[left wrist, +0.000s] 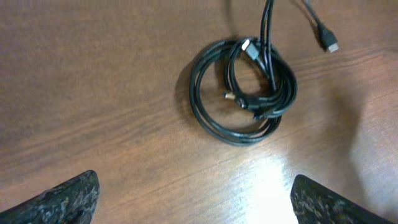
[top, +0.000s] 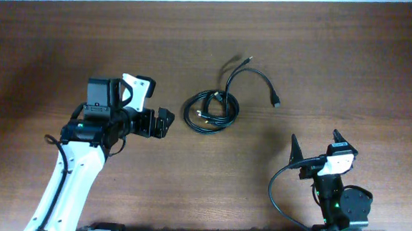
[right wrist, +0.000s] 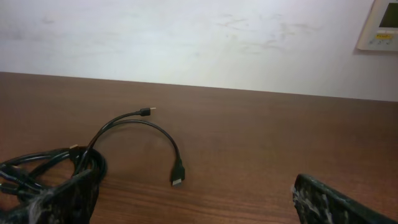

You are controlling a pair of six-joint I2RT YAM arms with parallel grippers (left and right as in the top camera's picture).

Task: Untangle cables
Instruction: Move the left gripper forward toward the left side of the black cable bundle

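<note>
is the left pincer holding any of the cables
No, the left pincer is open and empty, and the coiled cables lie untouched on the table beyond it.

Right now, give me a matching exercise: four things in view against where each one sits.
1 coil
2 big plug
3 left gripper
4 right gripper

A on a loose end, right of the coil
B front right, apart from the coil
C mid-table
D just left of the coil

Pairs: 1-C, 2-A, 3-D, 4-B
</note>
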